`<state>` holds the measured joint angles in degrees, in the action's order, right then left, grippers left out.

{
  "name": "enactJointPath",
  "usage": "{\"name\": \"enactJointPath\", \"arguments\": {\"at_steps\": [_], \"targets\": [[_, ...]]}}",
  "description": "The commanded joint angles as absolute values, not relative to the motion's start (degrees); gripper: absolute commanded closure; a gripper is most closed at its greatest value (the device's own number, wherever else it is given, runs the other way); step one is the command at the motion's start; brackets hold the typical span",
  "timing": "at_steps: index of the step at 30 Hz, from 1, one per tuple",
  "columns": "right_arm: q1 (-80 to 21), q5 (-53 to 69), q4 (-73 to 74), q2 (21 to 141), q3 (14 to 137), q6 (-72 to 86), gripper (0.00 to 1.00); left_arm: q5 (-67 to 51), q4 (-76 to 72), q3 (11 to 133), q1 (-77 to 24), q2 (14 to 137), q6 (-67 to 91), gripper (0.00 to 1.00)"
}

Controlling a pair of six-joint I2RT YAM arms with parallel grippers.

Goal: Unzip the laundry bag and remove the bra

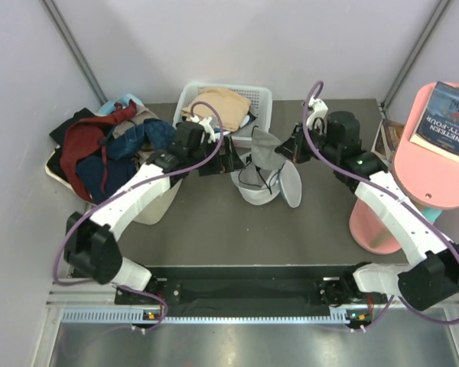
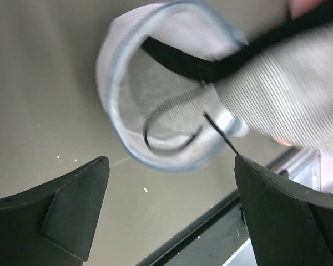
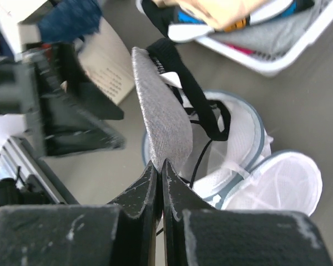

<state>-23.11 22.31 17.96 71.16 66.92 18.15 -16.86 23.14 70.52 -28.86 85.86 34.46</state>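
Note:
The laundry bag stands open mid-table, its round mesh lid flopped to the right. My right gripper is shut on the edge of the grey bra and holds it up above the bag's mouth. In the right wrist view the gripper pinches the bra; black straps hang down into the bag. My left gripper is open and empty just left of the bag. In its own view the left gripper faces the bag's rim, with the bra at the upper right.
A white slotted basket with a tan garment stands just behind the bag. A cream tub heaped with dark red and blue clothes is at the left. A pink stand with a book is at the right.

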Motion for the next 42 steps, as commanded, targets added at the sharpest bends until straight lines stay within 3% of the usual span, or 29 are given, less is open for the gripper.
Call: {"name": "enactJointPath", "arguments": {"at_steps": [1,8,25,28,29,31,32,34,37,39,40,41,42], "targets": [[-21.3,25.8,18.1,70.8,75.0,17.8,1.00,-20.6,18.7,68.2,-28.8,78.6,29.4,0.01],[-20.7,35.0,20.2,71.6,79.6,17.5,1.00,-28.2,5.5,67.1,-28.8,73.6,29.8,0.01],[-20.7,48.2,21.4,71.7,88.0,21.9,1.00,-36.6,-13.4,77.6,-28.0,81.6,39.0,0.02],[-20.7,48.9,20.9,71.3,87.8,22.4,1.00,-38.1,-16.9,76.3,-28.0,81.6,41.3,0.16],[-20.7,48.7,20.9,71.2,87.6,22.4,1.00,-38.1,-17.0,76.2,-28.0,81.6,41.4,0.32],[-20.5,48.5,20.7,71.3,86.9,22.4,1.00,-39.2,-18.0,75.9,-28.1,81.7,42.4,0.48],[-20.4,48.5,20.4,71.3,86.6,22.6,1.00,-39.7,-18.7,75.9,-28.2,81.7,43.0,0.71],[-20.2,47.1,19.8,71.5,85.2,22.9,1.00,-40.8,-20.5,75.1,-28.2,81.8,45.1,0.96],[-19.3,43.3,20.0,71.6,83.0,22.7,1.00,-41.7,-23.9,74.5,-28.3,81.6,48.5,1.00],[-18.5,41.1,20.7,71.7,81.3,22.8,0.91,-41.2,-26.0,75.1,-28.3,81.5,50.3,1.00],[-17.7,39.7,21.2,71.9,81.0,22.9,0.85,-40.7,-26.7,75.6,-28.3,81.6,51.8,1.00],[-17.4,39.5,21.3,72.0,80.2,22.7,0.65,-40.6,-27.5,76.3,-28.2,81.7,52.3,1.00],[-17.1,39.3,21.4,72.0,80.0,22.5,0.57,-40.4,-27.4,78.1,-28.3,81.8,52.6,1.00]]}}
